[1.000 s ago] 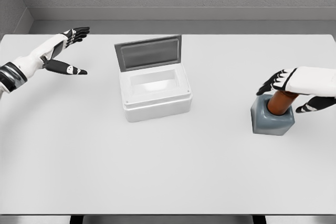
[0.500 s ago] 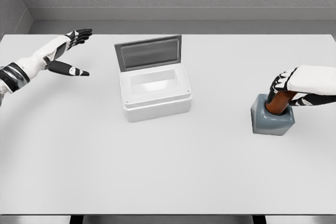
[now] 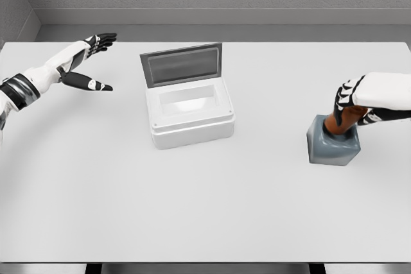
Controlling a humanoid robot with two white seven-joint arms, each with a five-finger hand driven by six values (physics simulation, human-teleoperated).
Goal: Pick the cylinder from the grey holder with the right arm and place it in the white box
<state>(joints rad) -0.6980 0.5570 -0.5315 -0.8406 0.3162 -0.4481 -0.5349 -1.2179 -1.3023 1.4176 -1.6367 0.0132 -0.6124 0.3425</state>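
A brown cylinder (image 3: 338,124) stands tilted in the grey holder (image 3: 332,146) at the right of the table. My right hand (image 3: 353,103) is shut on the cylinder's upper part, its fingers wrapped around it and hiding the top. The white box (image 3: 190,115) sits left of centre with its grey lid (image 3: 182,63) raised at the back and its inside showing nothing. My left hand (image 3: 94,59) hovers open over the table's far left, well away from the box.
The white table (image 3: 205,210) spreads wide between the box and the holder. A grey wall runs behind the table's far edge.
My right hand's fingers have curled from spread to closed around the cylinder. The left hand has drifted slightly up and to the right.
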